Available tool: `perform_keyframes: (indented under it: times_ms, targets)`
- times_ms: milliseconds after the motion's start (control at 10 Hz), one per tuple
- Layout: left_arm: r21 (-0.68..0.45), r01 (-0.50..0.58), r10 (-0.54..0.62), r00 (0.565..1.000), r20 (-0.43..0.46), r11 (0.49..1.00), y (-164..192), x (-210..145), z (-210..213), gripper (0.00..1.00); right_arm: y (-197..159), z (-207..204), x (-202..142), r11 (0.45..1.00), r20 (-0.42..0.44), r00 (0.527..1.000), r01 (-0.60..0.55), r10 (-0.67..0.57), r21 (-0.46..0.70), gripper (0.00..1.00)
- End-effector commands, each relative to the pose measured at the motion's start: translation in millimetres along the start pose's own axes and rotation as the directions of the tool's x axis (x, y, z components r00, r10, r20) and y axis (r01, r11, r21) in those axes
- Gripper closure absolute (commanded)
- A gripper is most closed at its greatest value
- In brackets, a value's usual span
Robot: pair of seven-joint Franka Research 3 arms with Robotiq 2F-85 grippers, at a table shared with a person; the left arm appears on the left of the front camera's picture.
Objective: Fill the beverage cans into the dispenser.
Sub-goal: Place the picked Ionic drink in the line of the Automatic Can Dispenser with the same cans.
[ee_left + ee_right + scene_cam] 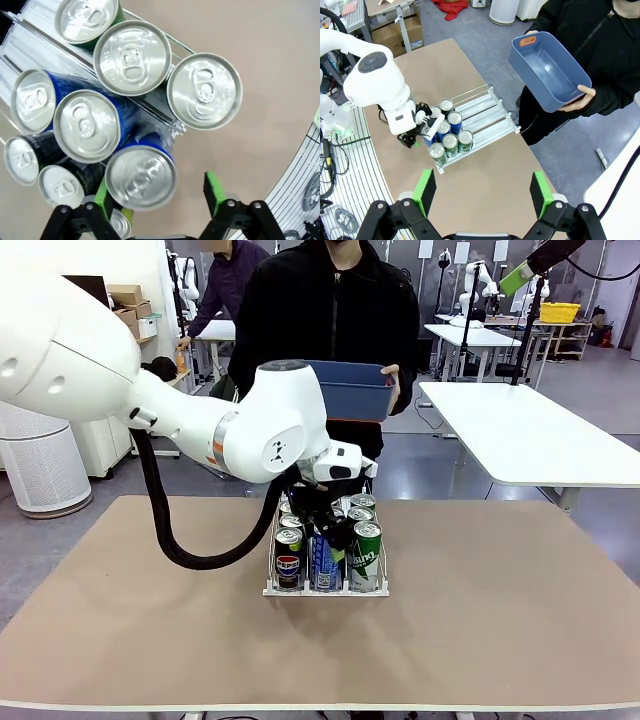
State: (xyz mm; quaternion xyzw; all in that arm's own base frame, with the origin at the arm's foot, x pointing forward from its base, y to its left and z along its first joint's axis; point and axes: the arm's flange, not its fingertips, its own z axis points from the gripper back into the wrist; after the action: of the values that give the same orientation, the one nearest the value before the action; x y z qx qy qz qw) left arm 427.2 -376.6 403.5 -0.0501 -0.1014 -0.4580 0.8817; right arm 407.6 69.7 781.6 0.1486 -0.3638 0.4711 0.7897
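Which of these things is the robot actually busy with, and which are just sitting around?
Part of the job:
- beverage cans standing in the lanes
- dispenser on the table
- left gripper, open around the front blue can

Not in use:
- empty blue bin held by the person
- right gripper, open, high above the table

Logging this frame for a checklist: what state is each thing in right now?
Dispenser: near end loaded, far end bare.
Beverage cans: upright, in three lanes.
Left gripper: open around the front blue can.
Right gripper: open, holding nothing, high over the table.
Blue bin: empty, held by the person.
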Motion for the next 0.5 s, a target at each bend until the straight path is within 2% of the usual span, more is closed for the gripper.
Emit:
perform_keyframes:
  times_ms: [0,400]
  targets:
    - [0.038,-0.048,0.048,0.999,0.013,0.998,-9.6,-2.3,30.7,0.0,0.8,-0.2,-1.7,1.0,-0.002,1.0,0.001,-0.001,0.011,0.0]
    - [0.056,-0.08,0.078,0.996,0.032,0.995,-29.1,-4.2,61.5,0.0,0.8,-0.2,-1.7,1.0,-0.002,1.0,0.001,-0.001,0.011,0.0]
